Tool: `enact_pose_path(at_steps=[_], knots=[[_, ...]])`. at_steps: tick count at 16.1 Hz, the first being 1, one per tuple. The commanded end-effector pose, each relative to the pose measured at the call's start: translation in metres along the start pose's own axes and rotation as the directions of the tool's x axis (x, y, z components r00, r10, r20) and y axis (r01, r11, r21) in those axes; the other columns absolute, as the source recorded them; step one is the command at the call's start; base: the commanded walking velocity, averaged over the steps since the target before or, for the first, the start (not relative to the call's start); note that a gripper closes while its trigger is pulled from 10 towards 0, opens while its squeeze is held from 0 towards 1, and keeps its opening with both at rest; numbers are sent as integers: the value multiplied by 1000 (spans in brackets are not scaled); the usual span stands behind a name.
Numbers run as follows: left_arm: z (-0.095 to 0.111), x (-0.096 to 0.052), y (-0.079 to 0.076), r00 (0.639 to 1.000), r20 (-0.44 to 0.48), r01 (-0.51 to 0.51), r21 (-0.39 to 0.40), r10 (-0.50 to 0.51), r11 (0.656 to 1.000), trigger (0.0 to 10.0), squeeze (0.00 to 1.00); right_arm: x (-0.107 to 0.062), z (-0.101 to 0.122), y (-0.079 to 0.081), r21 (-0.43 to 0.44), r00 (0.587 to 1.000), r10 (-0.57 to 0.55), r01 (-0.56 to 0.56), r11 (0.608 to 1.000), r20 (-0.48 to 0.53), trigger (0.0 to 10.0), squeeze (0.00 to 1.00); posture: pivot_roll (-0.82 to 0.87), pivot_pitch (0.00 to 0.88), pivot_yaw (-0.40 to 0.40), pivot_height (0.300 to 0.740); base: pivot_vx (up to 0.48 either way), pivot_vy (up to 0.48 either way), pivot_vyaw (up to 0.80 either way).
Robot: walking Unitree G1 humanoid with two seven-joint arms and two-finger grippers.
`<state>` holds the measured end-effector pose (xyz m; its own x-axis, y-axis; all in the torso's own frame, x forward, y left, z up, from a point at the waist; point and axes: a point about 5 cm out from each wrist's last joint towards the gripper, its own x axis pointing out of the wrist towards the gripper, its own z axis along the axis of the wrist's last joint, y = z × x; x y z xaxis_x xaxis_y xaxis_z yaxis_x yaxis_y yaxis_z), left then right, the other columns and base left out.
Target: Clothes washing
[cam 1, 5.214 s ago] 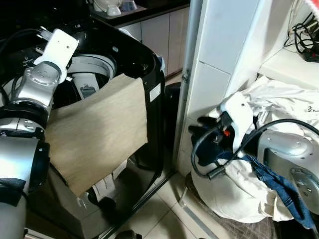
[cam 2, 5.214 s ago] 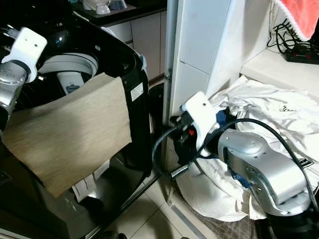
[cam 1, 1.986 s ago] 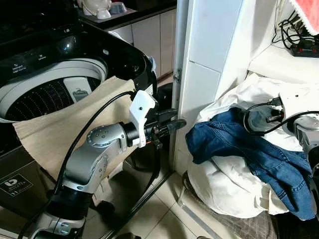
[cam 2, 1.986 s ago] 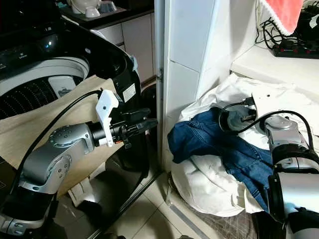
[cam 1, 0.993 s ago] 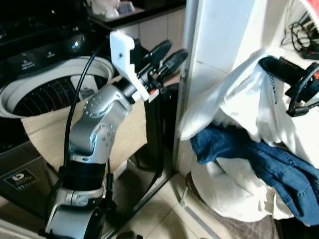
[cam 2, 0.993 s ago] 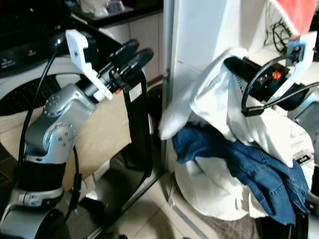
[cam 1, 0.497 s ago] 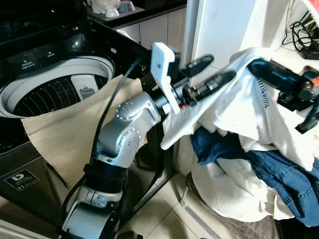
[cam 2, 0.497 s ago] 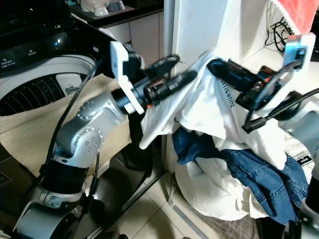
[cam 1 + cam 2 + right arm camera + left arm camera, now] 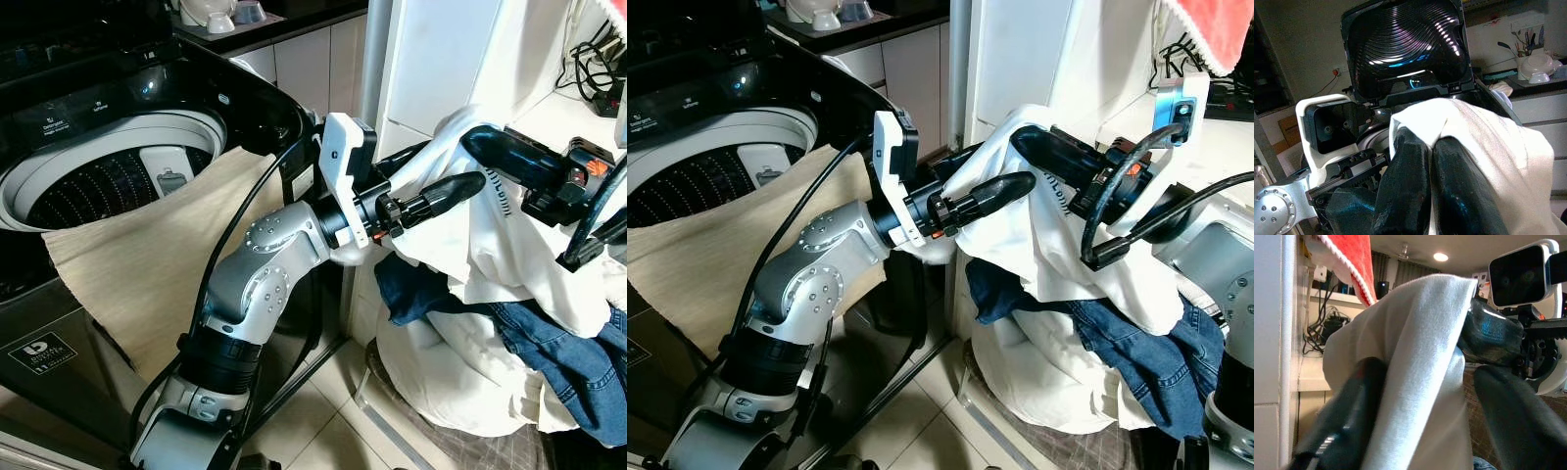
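A white shirt point(image 9: 490, 245) hangs lifted above the laundry pile, with my right gripper point(image 9: 480, 145) shut on its top fold. In the right wrist view the two fingers point(image 9: 1410, 186) press together under the cloth point(image 9: 1498, 147). My left gripper point(image 9: 451, 166) reaches across from the washer side and stands open, its fingers straddling the shirt's edge. The left wrist view has the fabric point(image 9: 1420, 372) hanging between the two fingers, which stand apart on either side of it. Blue jeans point(image 9: 558, 343) lie on the white pile point(image 9: 441, 392) below. The washing machine drum point(image 9: 98, 186) is open at the left.
A beige cloth point(image 9: 167, 255) drapes over the washer's front rim. A white wall corner point(image 9: 431, 59) stands between washer and pile. A shelf with cables point(image 9: 598, 69) and a red towel point(image 9: 1215, 34) are at the upper right. The washer lid point(image 9: 1405, 44) stands raised.
My left gripper has swung from beside the washer over to the raised shirt and now straddles its edge. The right gripper has lifted the shirt off the pile and holds it up.
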<state>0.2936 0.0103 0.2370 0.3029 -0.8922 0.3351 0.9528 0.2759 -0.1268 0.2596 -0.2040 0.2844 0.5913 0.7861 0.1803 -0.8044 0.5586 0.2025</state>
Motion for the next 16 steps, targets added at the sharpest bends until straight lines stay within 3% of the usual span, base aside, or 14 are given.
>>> enact_pose_path(at_steps=[1, 5, 8, 16], knots=[[-1, -1, -1, 1000, -6, 16, -21, -17, 1000, 0, 0, 3, 1, 6, -9, 1000, 26, -26, 1000, -5, 0, 0, -123, 0, 58, 740, 0, 0, 0], [0, -3, 2, 1000, -10, 13, -17, -13, 1000, 0, 0, -1, 0, 3, -9, 1000, 8, -8, 1000, -13, 0, 0, -125, 0, 57, 740, 0, 0, 0], [0, -5, 3, 1000, -13, 25, 31, -25, 999, 0, 0, -1, -2, 1, -8, 1000, 0, 0, 1000, -22, 0, 0, -124, 0, 57, 740, 0, 0, 0], [2, -6, 6, 1000, -9, 20, 34, -20, 999, 0, 0, -1, -5, -2, -15, 999, -20, 20, 1000, -32, 0, 0, -127, 0, 59, 740, 0, 0, 0]])
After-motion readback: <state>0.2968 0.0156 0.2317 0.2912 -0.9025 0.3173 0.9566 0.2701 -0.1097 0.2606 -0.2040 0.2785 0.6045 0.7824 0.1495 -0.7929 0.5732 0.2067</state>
